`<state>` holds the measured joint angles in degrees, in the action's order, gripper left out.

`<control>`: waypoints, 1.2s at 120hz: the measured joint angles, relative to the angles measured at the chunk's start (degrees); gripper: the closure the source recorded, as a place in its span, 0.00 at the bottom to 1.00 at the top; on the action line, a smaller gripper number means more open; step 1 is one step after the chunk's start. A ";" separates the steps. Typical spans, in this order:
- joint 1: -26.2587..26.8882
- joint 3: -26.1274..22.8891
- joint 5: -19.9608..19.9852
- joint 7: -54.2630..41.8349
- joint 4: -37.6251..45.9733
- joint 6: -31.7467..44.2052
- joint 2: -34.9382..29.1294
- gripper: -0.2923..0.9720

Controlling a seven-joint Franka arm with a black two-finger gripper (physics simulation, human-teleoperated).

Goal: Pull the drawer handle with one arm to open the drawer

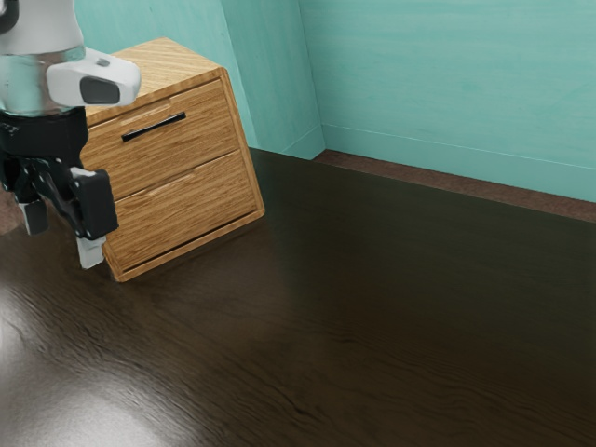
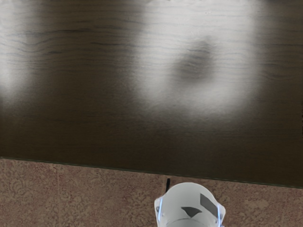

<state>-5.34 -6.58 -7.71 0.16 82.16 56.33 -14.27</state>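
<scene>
One arm on this rig, so no choosing. Claw [image 1: 63,235] hangs spread, pinching nothing, fingers pointing down at the bench [image 1: 372,307], near the cabinet's [image 1: 163,60] lower corner. Drawer handle [image 1: 154,127] lies at roughly 2 o'clock from the claw in the exterior view, well apart, long axis running 8 to 2 o'clock. Handle: slim black bar. Top drawer [image 1: 200,135] front: pale grained wood, flat, looks shut. Bench dark, glossy, wood-grained.

I count one cabinet [image 1: 158,63], with an upper drawer [image 1: 197,142] and a lower drawer [image 1: 186,209] making two drawers, one handle [image 1: 154,127], and one counter [image 1: 372,307] beneath it all.
</scene>
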 joint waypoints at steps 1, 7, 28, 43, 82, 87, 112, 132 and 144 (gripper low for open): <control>-0.03 -0.18 -0.05 0.10 0.04 0.80 0.15 0.23; -0.09 -0.97 -0.35 0.67 0.17 4.97 0.83 0.23; -0.42 -0.93 -0.82 1.89 -0.52 12.46 1.84 0.23; 0.25 -1.57 -1.13 2.54 -4.55 12.60 3.21 0.23; 2.66 0.25 -5.30 -2.76 -16.80 15.52 19.60 0.23; 2.50 2.51 -5.54 -4.66 -19.72 17.09 23.31 0.23; 0.50 7.41 -9.76 -15.88 -21.59 29.15 30.50 0.23; -1.39 9.61 -10.81 -24.35 -21.70 36.92 32.97 0.31; -1.64 10.87 -10.89 -28.57 -24.43 39.43 36.31 0.38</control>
<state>-6.98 4.29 -18.60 -28.41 57.73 95.76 22.05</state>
